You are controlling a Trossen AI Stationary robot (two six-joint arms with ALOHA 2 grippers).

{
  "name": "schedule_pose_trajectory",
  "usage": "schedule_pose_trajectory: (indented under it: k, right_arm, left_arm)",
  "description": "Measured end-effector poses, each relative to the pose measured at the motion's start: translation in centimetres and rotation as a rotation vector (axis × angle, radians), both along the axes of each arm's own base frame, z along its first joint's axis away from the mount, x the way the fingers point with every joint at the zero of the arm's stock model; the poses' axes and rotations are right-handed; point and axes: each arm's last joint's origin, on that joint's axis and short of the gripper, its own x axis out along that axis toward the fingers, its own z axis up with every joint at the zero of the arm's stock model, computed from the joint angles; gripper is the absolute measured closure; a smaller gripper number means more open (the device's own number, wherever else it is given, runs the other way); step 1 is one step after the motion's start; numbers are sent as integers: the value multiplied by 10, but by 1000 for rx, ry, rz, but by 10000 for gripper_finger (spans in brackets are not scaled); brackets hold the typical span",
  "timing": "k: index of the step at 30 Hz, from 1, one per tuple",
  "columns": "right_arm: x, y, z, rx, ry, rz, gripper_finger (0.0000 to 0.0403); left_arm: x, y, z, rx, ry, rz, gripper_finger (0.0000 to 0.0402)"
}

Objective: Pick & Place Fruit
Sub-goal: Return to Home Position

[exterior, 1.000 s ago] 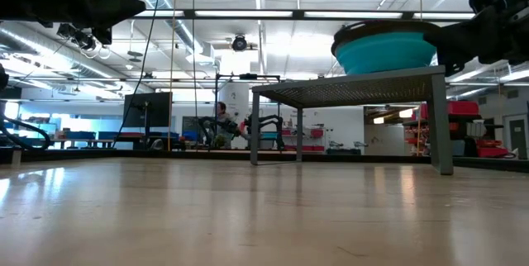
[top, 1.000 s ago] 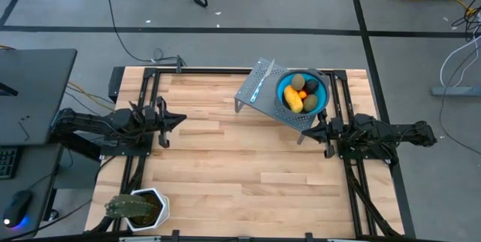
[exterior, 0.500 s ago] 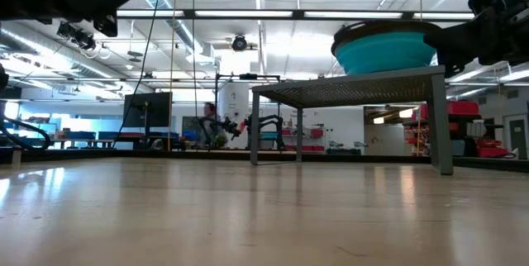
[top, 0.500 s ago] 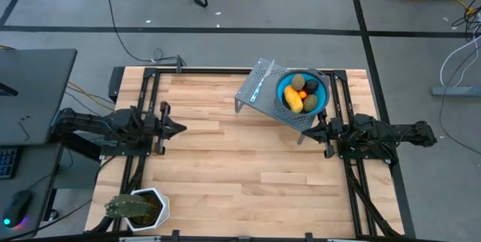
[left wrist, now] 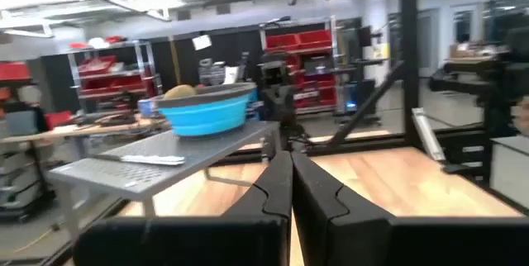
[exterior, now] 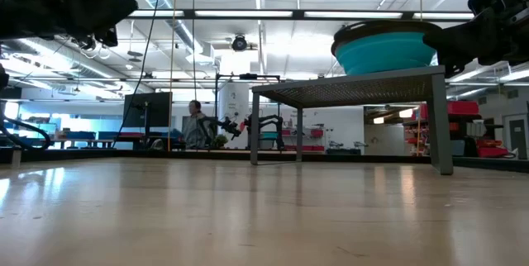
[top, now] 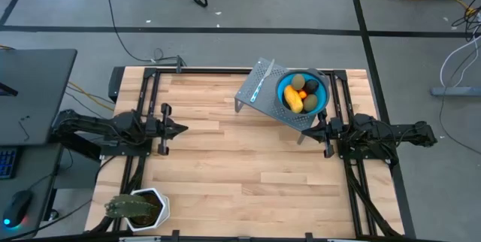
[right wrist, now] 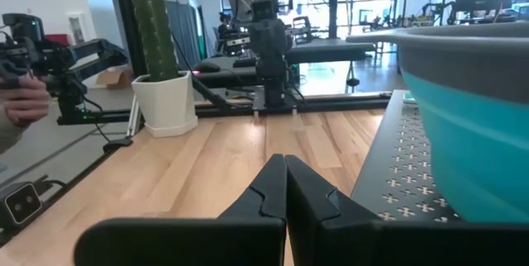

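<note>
**High view.** All the fruit (top: 302, 93) sits in the blue bowl (top: 325, 98) on the grey shelf (top: 254, 88), at the table's (top: 240, 167) far right.
- Count: one yellow piece (top: 293, 101), two olive-brown ovals (top: 298, 82), one dark round one (top: 312, 86), one orange bit (top: 302, 94) showing.
- The yellow piece's long axis slants across the bowl. One end points toward the shelf's middle, the other toward the right gripper (top: 310, 130).
- The right gripper hangs just beside the shelf's corner, where it was a second ago.
- The left gripper (top: 183, 129) is at the table's left edge, pointing inward. It has shifted slightly sideways since then.
- One plant (top: 124, 207) in a white pot (top: 154, 197) stands at the near left corner.

**Low view.** The bowl's wall hides the fruit. Both arms hang high at the picture's top corners. One person (exterior: 196, 124) in the room behind has walked leftward.

**Left wrist view.** The fingers are pressed together, holding nothing. One pale-blue stick (left wrist: 153, 159) lies flat on the shelf beside the bowl. A fruit top peeks over the rim.

**Right wrist view.** The fingers meet, empty, with the bowl close alongside. A person's hand (right wrist: 25, 105) shows at the edge.
</note>
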Motion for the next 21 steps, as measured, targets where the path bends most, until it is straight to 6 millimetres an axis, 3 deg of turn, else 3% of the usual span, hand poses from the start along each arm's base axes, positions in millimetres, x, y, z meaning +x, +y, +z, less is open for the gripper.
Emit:
schedule_pose_trajectory:
  k: [11, 21]
  right_arm:
    - [0, 0, 0, 0, 0, -4, 402]
    - [0, 0, 0, 0, 0, -7, 402]
  left_arm:
    - [1, 12, -5, -33, 28, 23, 395]
    - [0, 20, -5, -123, 18, 182, 381]
